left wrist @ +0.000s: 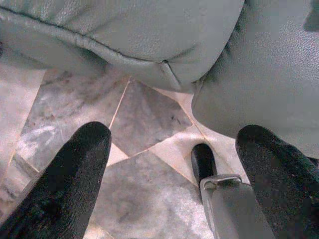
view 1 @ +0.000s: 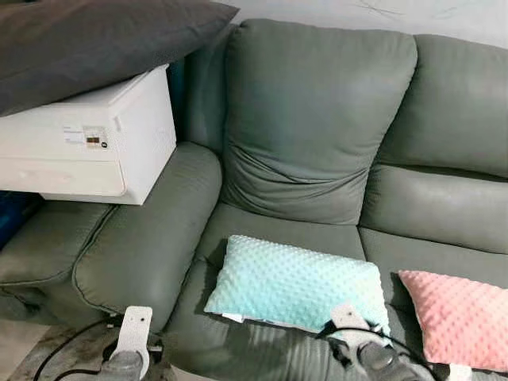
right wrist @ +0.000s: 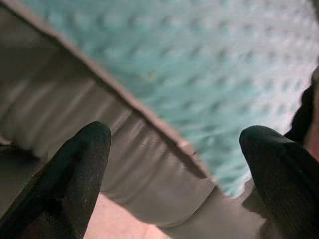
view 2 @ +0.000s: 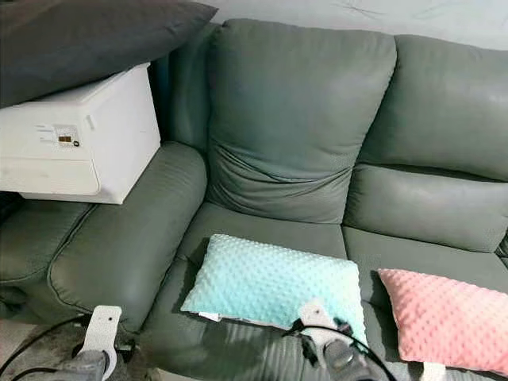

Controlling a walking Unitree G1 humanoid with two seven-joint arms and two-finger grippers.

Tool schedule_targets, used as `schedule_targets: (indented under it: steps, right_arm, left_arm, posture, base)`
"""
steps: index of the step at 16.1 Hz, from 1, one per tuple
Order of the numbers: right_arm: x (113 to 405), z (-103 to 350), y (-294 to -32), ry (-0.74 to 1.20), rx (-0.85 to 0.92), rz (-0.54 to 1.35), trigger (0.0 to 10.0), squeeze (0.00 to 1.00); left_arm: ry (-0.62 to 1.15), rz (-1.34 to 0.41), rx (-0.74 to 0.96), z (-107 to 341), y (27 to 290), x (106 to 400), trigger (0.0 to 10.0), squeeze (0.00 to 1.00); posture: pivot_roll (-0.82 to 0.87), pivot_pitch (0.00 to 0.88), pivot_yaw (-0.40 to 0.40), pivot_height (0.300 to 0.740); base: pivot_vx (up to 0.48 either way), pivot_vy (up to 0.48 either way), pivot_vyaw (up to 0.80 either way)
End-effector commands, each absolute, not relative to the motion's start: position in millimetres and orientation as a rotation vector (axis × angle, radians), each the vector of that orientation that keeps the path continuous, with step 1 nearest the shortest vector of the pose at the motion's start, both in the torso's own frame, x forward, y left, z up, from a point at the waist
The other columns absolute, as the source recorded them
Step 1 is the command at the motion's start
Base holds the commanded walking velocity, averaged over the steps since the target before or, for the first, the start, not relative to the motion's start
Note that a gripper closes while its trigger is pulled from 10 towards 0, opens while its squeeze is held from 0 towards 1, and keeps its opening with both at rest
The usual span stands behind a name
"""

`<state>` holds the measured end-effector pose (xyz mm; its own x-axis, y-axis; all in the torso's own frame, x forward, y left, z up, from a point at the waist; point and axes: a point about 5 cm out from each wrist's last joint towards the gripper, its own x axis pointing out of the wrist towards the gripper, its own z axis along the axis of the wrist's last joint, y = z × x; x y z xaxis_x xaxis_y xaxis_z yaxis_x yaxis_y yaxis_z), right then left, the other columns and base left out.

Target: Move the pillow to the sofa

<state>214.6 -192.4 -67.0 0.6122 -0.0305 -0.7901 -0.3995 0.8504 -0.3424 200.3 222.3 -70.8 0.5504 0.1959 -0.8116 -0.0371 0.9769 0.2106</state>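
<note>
Where it lies on sofa (view 1: 317, 119), pillow (view 1: 294, 282) teal, dimpled; both jaws apart.

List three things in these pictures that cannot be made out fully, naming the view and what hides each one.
1. Pink pillow: left eye view; its right end is cut off by the picture's edge.
2. Dark grey pillow on the white box: cut off by the top and left edges.
3. Light blue pillow: right wrist view; blurred, its bumps are soft, between the open right gripper fingers.
</note>
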Motion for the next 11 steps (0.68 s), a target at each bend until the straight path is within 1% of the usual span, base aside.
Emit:
schedule_targets:
  steps: [1,3,6,10,11]
  right_arm:
    - [210.3,-69.2,-196.5,0.918,-0.534,0.207,10.0,0.0]
    - [205.5,-71.5,-199.1,0.934,-0.566,0.222,10.0,0.0]
    - [200.7,-73.4,-203.7,0.954,-0.59,0.233,10.0,0.0]
    - [198.7,-74.7,-201.9,0.956,-0.587,0.236,10.0,0.0]
    - [198.3,-75.0,-201.4,0.955,-0.588,0.238,10.0,0.0]
  left_arm:
    - [0.997,0.15,0.176,-71.6,222.9,199.0,10.0,0.0]
    - [1.01,0.155,0.168,-73.8,217.0,197.4,10.0,0.0]
    - [1.021,0.122,0.178,-79.1,195.5,194.4,10.0,0.0]
    - [1.028,0.096,0.194,-81.2,182.6,193.6,10.0,0.0]
    - [1.027,0.096,0.2,-80.5,183.2,194.9,10.0,0.0]
  posture:
    - [-0.08,0.0,-0.043,0.74]
    - [-0.08,0.0,-0.048,0.74]
    - [-0.09,0.0,-0.046,0.74]
    - [-0.09,0.0,-0.038,0.74]
    - [-0.09,0.0,-0.036,0.74]
  base:
    - [0.0,0.0,0.0]
    - [0.0,0.0,-0.4]
    - [0.0,0.0,0.0]
    - [0.0,0.0,0.0]
    - [-0.259,0.0,0.0]
